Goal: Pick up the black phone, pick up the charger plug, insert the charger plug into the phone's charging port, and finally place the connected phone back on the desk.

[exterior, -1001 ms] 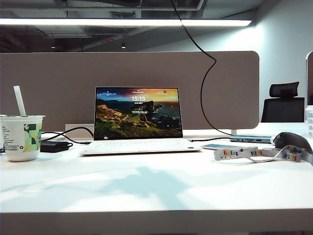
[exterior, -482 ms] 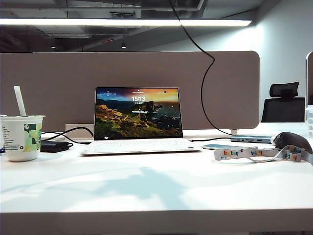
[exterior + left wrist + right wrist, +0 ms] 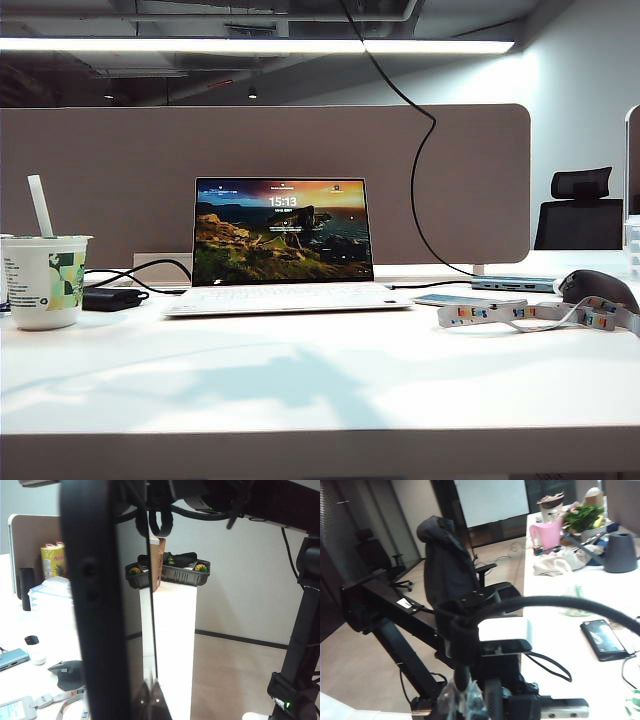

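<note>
The white surface [image 3: 330,390] carries an open laptop [image 3: 283,245] at the middle far side, a cup [image 3: 43,280] far left, a lanyard [image 3: 530,315] right. The left gripper [image 3: 149,697], jaws pinching the black phone [image 3: 95,605] upright, is raised above. The right gripper [image 3: 462,700], also aloft, pinches the black cable [image 3: 560,602]; the charger plug itself cannot be made out.

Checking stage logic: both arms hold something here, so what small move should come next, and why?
Probably swing the right gripper, shut on the charger cable, toward the black phone held in the left gripper. Neither wrist view shows the other's item, so they are not yet aligned.
</note>
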Robot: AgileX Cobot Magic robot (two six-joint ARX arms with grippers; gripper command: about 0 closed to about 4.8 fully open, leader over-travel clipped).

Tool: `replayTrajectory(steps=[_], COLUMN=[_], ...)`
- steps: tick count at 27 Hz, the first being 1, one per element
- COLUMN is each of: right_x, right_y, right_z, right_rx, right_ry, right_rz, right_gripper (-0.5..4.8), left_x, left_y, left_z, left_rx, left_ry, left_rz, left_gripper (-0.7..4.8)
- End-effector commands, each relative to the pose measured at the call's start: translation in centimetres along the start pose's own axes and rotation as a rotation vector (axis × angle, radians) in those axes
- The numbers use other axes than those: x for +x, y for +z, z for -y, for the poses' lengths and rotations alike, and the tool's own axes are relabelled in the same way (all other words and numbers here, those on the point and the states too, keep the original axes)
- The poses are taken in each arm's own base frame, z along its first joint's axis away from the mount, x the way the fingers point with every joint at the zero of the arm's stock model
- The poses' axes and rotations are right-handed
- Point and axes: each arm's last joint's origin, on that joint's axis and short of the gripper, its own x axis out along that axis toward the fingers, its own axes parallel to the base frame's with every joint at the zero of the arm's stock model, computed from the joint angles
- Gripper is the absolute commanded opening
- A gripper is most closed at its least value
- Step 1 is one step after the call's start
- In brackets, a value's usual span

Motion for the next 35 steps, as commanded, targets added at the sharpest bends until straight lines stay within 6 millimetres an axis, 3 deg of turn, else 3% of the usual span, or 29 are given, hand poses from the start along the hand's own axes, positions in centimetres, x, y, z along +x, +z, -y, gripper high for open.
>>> replayTrajectory(steps=[1, 35], right_x=[0.16, -0.48], right_y=[0.2, -0.32], right_z=[-0.39, 0.03], right_rx=[-0.023, -0.026], right_ry=[0.015, -0.038], right_rz=[-0.002, -0.015], right_gripper=[-0.08, -0.08], left_x=[-0.02, -0.03], left_y=[0.83, 0.99], left_z=[0.29, 0.41], left_rx=[0.056, 0.051], left_ry=[-0.016, -0.04], left_rz=[0.032, 0.037], left_gripper=[-0.06, -0.06])
